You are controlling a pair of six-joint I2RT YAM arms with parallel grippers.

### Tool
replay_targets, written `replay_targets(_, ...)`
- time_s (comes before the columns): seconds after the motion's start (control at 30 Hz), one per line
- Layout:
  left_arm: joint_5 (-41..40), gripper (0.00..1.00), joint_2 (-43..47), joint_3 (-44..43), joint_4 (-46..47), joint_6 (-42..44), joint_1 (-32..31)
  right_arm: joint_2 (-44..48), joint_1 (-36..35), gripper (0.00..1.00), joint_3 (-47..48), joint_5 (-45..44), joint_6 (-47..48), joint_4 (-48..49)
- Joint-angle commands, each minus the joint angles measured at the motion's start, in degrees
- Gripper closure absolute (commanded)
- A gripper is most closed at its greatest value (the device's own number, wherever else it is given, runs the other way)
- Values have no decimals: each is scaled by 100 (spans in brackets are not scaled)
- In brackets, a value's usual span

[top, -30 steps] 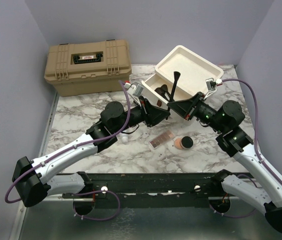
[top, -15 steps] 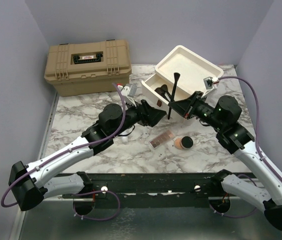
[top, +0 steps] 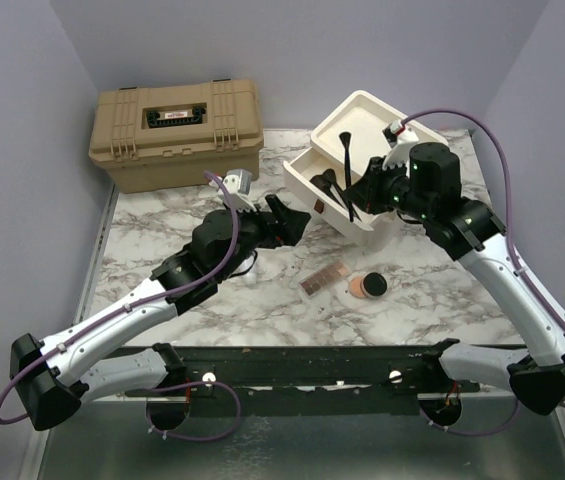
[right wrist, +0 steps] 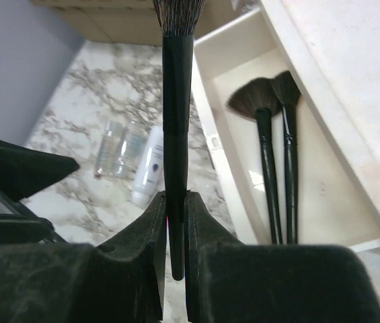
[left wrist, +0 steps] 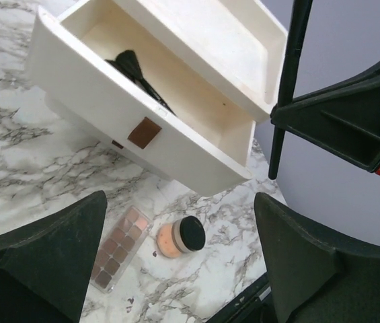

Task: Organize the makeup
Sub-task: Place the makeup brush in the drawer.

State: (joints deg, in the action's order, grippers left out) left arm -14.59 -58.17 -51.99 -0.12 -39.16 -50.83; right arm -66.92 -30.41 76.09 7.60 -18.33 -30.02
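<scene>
Overhead view. In the upper right of the frame, the right end effector (top: 365, 190) pinches a black-handled brush (top: 347, 172), bristles toward the top of the frame, over the open drawer (left wrist: 102, 94) of a cream drawer unit (top: 392, 125). Two more brushes (top: 324, 181) lie inside the drawer. At center, the left end effector (top: 289, 221) is spread wide, holding nothing. Below the drawer, a pink palette (top: 324, 279) and a round compact (top: 368, 286) sit just beside each other on the marble counter (top: 162, 230).
</scene>
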Motion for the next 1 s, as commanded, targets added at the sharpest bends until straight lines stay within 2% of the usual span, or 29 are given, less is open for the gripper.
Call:
replay_targets(0.0,-394,6,-59,66,-552,-349,125,-330,-35,99,466,-561,706,-947)
replay_targets(0.13,-365,1,-140,31,-731,-461,221,-733,-32,99,1005,-814,939,-1363)
replay_targets(0.37,-215,1,-137,104,-790,-670,454,-1643,-34,99,1849,-1156,1516,-2241)
replay_targets(0.47,-60,1,-126,164,-794,-752,563,-2002,-34,98,2248,-989,1705,-2625)
replay_targets(0.6,195,1,-124,214,-760,-884,728,-2010,-27,96,2224,-439,1778,-2465)
replay_targets(0.73,704,1,-124,275,-520,-1019,981,-2000,-27,94,2145,-548,2016,-2361)
replay_targets(0.97,857,1,-81,428,-429,-1232,1194,-2450,-34,90,2530,-538,2295,-2783)
